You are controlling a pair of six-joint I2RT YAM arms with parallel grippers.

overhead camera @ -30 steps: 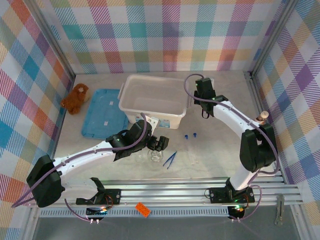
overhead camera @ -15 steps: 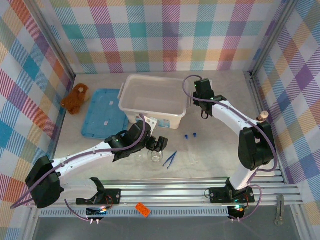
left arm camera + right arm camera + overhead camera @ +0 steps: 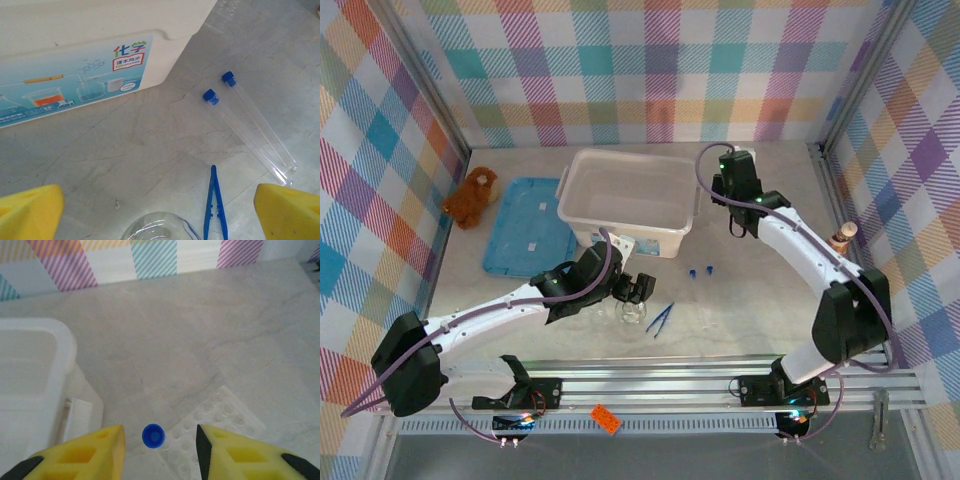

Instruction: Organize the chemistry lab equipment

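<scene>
- A brown plush toy (image 3: 470, 197) and a flat blue rectangular plastic lid (image 3: 525, 228) are seen on the grey marbled worktop (image 3: 750, 300), well to the left of the left tool (image 3: 159, 194) and beyond it.
- A white rectangular plastic bin (image 3: 630, 195) with a printed label is set just beyond that tool.
- The left tool's yellow fingers (image 3: 30, 212) are spread wide, and nothing is gripped by them.
- A clear round petri dish (image 3: 155, 227) is found on the worktop between those fingers, close under the wrist and touched by neither.
- Slim blue tweezers (image 3: 216, 207) are laid flat just right of the dish, inside the right-hand finger.
- Two thin clear test tubes with blue caps (image 3: 247, 138) are laid side by side ahead of the tool and to its right, caps toward the bin.
- The right tool (image 3: 159, 440) is held beside the bin's right end, with its yellow fingers parted.
- A small blue round cap (image 3: 153, 435) is seen between them, touched by neither; what it sits on cannot be told.
- A clear dimpled plastic tray (image 3: 220, 422) is laid just right of the cap, partly under the right-hand finger.
</scene>
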